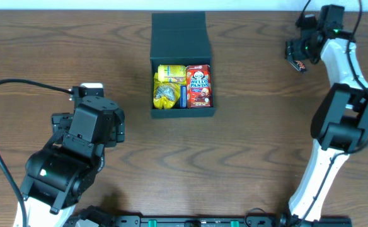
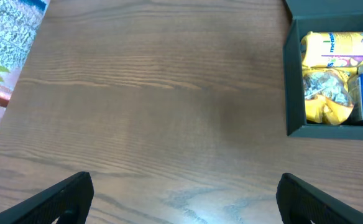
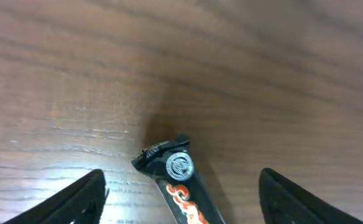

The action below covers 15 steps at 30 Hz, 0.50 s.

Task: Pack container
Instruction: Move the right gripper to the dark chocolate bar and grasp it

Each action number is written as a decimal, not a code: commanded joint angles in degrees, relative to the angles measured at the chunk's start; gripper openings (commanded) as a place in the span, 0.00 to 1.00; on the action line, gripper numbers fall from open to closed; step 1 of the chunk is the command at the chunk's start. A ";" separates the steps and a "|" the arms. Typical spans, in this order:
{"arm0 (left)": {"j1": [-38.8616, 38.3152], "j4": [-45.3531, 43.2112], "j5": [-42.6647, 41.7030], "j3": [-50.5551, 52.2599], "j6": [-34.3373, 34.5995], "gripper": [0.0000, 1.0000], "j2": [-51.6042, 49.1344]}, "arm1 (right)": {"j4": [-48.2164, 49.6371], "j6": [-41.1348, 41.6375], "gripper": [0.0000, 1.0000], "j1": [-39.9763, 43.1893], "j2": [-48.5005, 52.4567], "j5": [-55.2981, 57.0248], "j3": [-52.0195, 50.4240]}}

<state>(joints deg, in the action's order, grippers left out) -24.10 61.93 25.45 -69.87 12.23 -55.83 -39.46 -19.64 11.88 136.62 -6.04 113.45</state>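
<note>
The dark teal-black container (image 1: 181, 112) stands open at the table's middle back, its flap lid raised behind. Inside lie yellow snack packets (image 1: 169, 85) and a red Hello Panda box (image 1: 198, 85). Its left part also shows in the left wrist view (image 2: 293, 81). My left gripper (image 2: 184, 196) is open and empty over bare wood, left of the container. My right gripper (image 3: 181, 199) is open at the far right back, its fingers on either side of a black snack bar with orange lettering (image 3: 181, 186), which lies on the table (image 1: 297, 64).
The wooden table (image 1: 247, 145) fills the view. A black cable (image 1: 7, 88) loops at the left by the left arm. The right arm's white links (image 1: 341, 126) stand along the right side. A patterned surface (image 2: 7, 31) shows beyond the table's edge.
</note>
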 commanded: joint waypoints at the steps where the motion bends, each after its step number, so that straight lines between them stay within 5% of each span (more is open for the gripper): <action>1: 0.09 0.24 -0.02 -0.37 0.66 0.95 0.07 | 0.31 -1.86 0.75 0.11 1.68 -1.53 0.00; 15: 0.09 0.24 0.00 -0.37 0.66 0.95 0.07 | 0.92 -1.84 0.51 0.11 4.52 -1.53 0.00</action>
<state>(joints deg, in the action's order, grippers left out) -24.10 61.95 25.45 -69.87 12.23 -55.83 -38.65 -21.28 11.88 140.00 -6.92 113.45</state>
